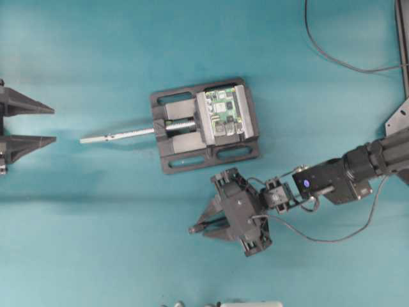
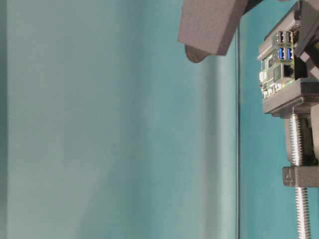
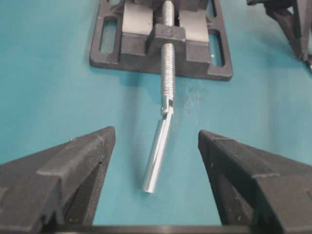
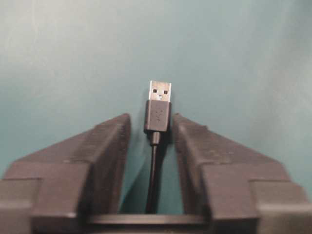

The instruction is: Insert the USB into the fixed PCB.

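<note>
The green PCB (image 1: 223, 112) is clamped in the jaws of a black vise (image 1: 172, 137) at the table's middle. In the table-level view the PCB (image 2: 279, 59) shows its silver and blue ports. My right gripper (image 1: 193, 228) hovers in front of the vise, fingers pointing left, away from the PCB. In the right wrist view the gripper (image 4: 151, 119) is open around the USB (image 4: 158, 109), a dark plug whose metal tip sticks out past the fingertips, with the thin cable running back between the fingers. My left gripper (image 1: 54, 125) is open and empty at the left edge.
The vise's screw rod and silver handle (image 1: 115, 135) stick out left, towards my left gripper (image 3: 156, 132); the handle (image 3: 157, 156) ends short of its fingertips. A black cable (image 1: 332, 61) curves across the back right. A dark finger (image 2: 209, 25) fills the table-level view's top.
</note>
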Controlling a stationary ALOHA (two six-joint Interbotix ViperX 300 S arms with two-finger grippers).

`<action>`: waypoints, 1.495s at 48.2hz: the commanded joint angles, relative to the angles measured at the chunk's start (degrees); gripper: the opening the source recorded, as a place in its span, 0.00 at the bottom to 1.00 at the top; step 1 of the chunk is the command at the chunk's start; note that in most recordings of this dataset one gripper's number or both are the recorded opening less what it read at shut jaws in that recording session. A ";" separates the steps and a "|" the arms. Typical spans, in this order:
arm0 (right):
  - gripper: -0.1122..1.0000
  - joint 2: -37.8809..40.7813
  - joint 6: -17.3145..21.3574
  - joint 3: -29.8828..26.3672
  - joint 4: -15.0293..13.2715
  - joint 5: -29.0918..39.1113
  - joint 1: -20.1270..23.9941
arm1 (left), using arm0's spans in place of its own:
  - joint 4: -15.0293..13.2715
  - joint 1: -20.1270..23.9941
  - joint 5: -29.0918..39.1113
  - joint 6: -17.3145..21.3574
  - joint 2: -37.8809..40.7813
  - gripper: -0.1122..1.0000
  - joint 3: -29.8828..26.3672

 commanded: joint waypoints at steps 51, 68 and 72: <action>0.29 -3.96 -0.70 0.18 7.65 1.93 -0.35 | 0.18 0.09 -3.78 -0.53 -0.18 0.85 0.53; 0.29 -4.83 -14.41 2.11 38.67 -5.98 7.65 | 0.26 0.09 -3.69 -0.53 -0.18 0.85 0.53; 0.29 -4.75 -19.34 1.32 48.16 -7.65 10.72 | 0.26 0.09 -3.69 -0.53 -0.18 0.85 0.53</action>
